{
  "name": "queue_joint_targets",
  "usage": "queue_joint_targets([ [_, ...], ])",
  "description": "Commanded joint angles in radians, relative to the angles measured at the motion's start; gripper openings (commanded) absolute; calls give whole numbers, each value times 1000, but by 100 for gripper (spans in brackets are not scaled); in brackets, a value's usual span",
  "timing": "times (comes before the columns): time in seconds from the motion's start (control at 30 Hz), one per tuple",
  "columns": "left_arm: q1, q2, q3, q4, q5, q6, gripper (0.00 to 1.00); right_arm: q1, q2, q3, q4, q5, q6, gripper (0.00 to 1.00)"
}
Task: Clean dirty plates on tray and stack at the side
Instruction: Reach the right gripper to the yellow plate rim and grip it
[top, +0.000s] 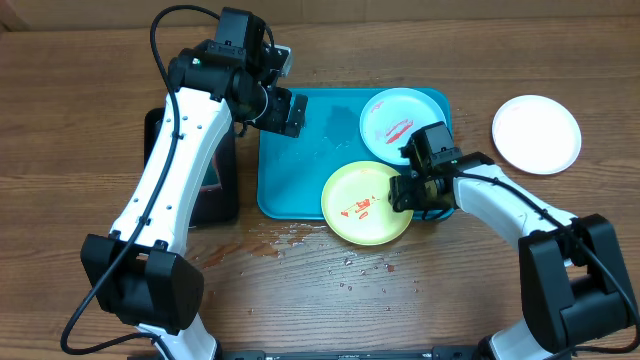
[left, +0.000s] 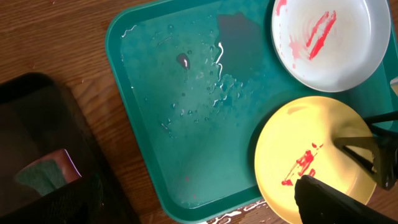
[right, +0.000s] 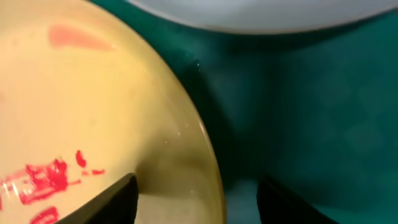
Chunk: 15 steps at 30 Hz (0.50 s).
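Two smeared plates on the tray (top: 300, 170), white plate (top: 536, 133) off it

Seen from overhead, the turquoise tray lies mid-table. The mint plate (top: 400, 122) sits in its 2 o'clock corner, streaked red across its face. The yellow-green plate (top: 360, 205) lies at the tray's 5 o'clock with a red smear near its middle, and its lower edge hangs over the tray rim above the table (top: 450, 290). The white plate rests on the bare wood at 3 o'clock, well apart from the tray, with no red showing.

The right gripper (top: 405, 190) is at the yellow-green plate's 3 o'clock edge. Its wrist view shows the two fingers spread wide, one over the plate and one over the tray floor, with the rim between them.

The left gripper (top: 288, 113) hangs over the tray's 10 o'clock corner; its jaws stand wide open. Water beads (left: 211, 81) glisten on the tray floor. The black tray (top: 190, 190) at 9 o'clock holds a sponge (left: 43, 174). Wet reddish spots (top: 270, 245) mark the table at 6 o'clock.
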Motion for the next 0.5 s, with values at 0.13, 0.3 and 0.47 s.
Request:
queue_joint_targets([
  [0.13,-6,0,7,0,-9,-7,100,-1,18,-7,5,34,31,28],
  [0.3,-6,0,7,-1,-10,-7,100,-1,17,-2,5,29,60,8],
  [0.47,-5,0,7,-2,-11,-7,100,-1,17,31,-19,-9,66,4],
])
